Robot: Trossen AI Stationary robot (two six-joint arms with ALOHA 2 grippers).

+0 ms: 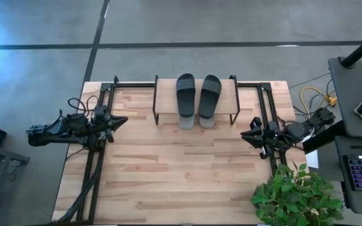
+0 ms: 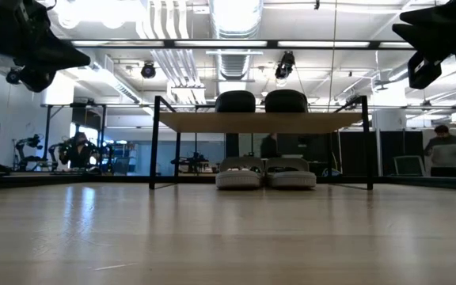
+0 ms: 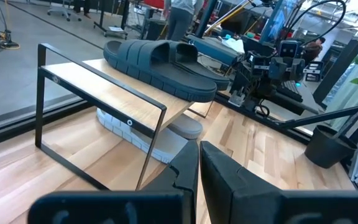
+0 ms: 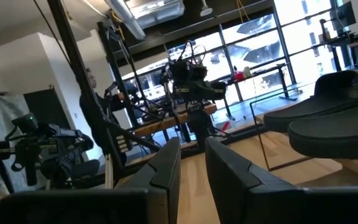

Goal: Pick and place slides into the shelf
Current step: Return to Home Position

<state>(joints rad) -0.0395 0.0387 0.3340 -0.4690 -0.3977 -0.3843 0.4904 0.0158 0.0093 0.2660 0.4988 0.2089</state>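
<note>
Wooden table point(image 1: 168, 169), shelf point(image 1: 166, 100) at its far edge, two black slides point(image 1: 185, 91) on top, grey pair point(image 2: 239, 176) seemingly beneath

Four slides stowed, rack at the far edge of my table point(image 1: 168, 179).
I see the shelf point(image 1: 166, 94) upright, a light wood board on thin black legs. Two black slides point(image 1: 185, 90) lie side by side on the board, soles down. Two light grey slides point(image 2: 239, 174) sit close together underneath, their ends poking past the board's near edge.
</note>
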